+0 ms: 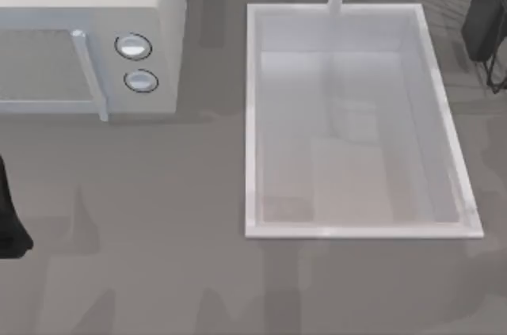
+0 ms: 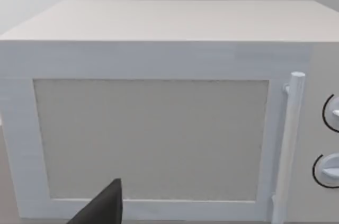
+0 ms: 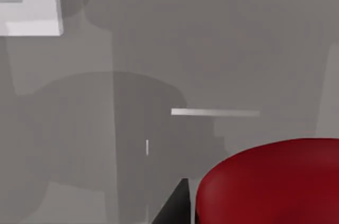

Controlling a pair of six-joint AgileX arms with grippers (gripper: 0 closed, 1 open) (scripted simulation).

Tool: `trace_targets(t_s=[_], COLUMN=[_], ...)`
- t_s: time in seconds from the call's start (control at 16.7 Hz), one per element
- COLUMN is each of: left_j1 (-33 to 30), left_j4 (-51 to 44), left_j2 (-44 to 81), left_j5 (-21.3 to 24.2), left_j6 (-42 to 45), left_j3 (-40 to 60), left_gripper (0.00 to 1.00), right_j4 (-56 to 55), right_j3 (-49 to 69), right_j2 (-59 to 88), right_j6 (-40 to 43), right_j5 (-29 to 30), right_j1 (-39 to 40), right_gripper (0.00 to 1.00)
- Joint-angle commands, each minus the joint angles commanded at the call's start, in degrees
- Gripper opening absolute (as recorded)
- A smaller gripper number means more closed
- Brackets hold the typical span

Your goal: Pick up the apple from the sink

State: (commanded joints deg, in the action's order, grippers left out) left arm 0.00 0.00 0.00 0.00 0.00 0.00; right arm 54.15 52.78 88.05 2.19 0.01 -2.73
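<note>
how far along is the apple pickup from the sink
Done, by the look of it: in the top view the sink basin is bare. In hand: the right wrist view shows the apple large and close by that arm's dark finger, over grey table, a sink corner off to one side. The left arm sits parked facing the microwave. Little seems left.

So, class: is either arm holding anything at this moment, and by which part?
The apple sits close up against the right hand's camera, away from the sink, so it is probably held; where the grip lies cannot be told. The left arm holds nothing visible.
</note>
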Motion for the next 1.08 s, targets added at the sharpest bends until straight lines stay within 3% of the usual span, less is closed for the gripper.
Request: trace_targets(t_s=[0.36, 1.08], left_j1=[0.00, 0.00], left_j4=[0.00, 0.00], left_j2=[0.00, 0.00], left_j5=[0.00, 0.00], left_j6=[0.00, 0.00], left_j3=[0.00, 0.00], left_gripper=[1.00, 1.00], right_j4=[-2.41, -2.41], right_j3=[-2.32, -2.32], right_j2=[0.67, 0.67], right_j6=[-0.03, -0.03], right_j5=[-0.01, -0.01], right_j1=[0.01, 0.01], right_gripper=[0.00, 0.90])
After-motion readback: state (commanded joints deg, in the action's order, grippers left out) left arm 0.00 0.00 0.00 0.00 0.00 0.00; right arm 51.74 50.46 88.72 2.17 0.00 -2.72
